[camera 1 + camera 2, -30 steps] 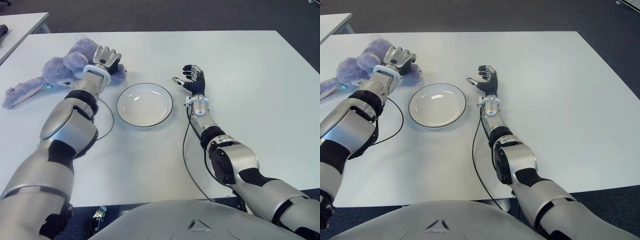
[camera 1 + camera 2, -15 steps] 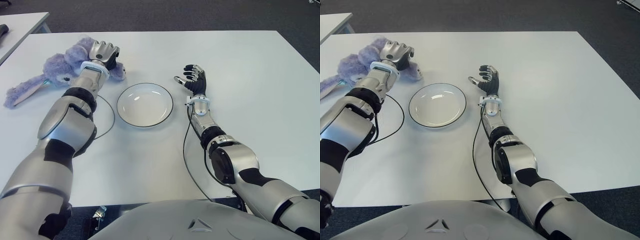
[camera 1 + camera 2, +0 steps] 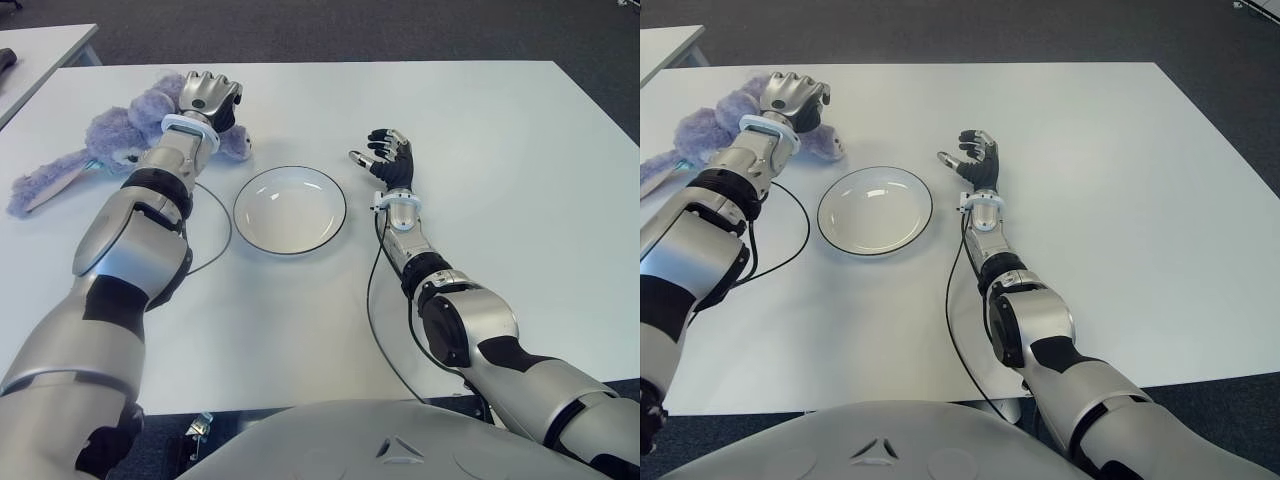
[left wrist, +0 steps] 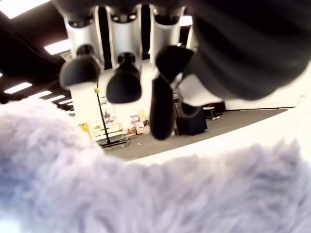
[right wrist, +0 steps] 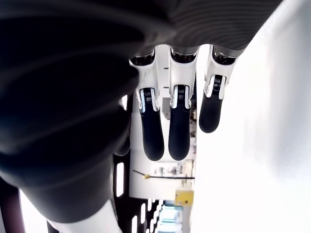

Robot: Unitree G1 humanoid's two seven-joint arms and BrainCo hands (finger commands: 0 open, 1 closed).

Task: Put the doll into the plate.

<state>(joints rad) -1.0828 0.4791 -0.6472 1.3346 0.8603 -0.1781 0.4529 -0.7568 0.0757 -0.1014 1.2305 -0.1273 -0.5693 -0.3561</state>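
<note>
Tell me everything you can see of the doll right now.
The doll is a fluffy lilac plush rabbit with long floppy ears, lying flat on the white table, left of the empty plate and outside it. The left hand hovers over its body, fingers apart above the fur, not gripping.

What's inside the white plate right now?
Nothing: the round white plate with a dark rim shows only its bare glossy inside. The fluffy purple plush doll lies on the table to its left, the left hand over it, fingers not closed on it.
</note>
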